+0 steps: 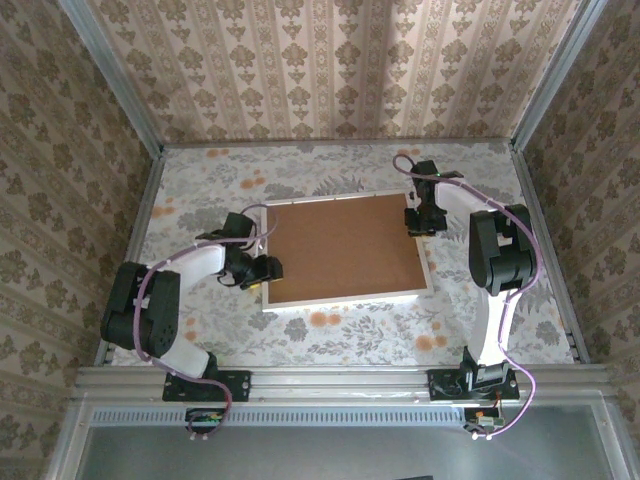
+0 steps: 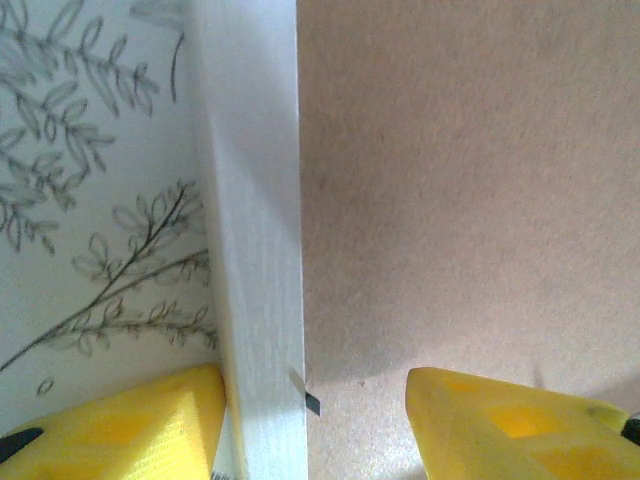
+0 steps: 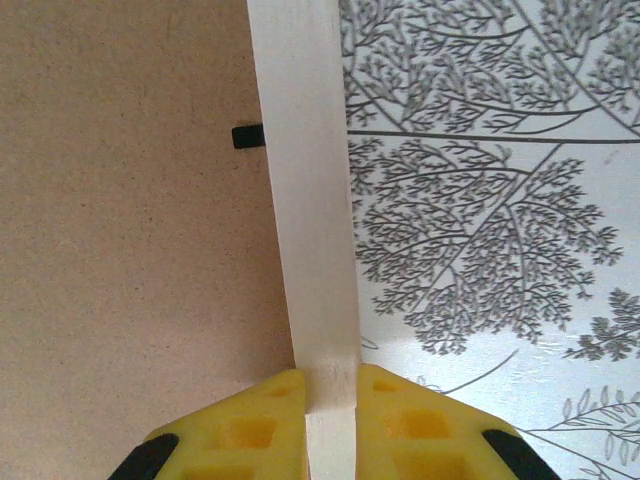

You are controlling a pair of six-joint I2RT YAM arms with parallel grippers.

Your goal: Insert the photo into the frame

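The right gripper point(image 3: 330, 400) is pinching the frame point(image 1: 425, 262) rail, steadying it, while the left gripper point(image 2: 315, 420) is straddling the opposite rail wide, brown board point(image 1: 345, 248) covering the back.

A plain brown board point(image 1: 344, 248) lies flat near the middle of the desk point(image 1: 200, 190), its speckled surface facing up. The desk is covered in pale sheet printed with grey branches, leaves and a few orange blossoms. Around the board, patterned wallpaper walls point(image 1: 330, 60) rise behind and on both sides. A small black tab point(image 3: 247, 135) rests on the board's right edge.
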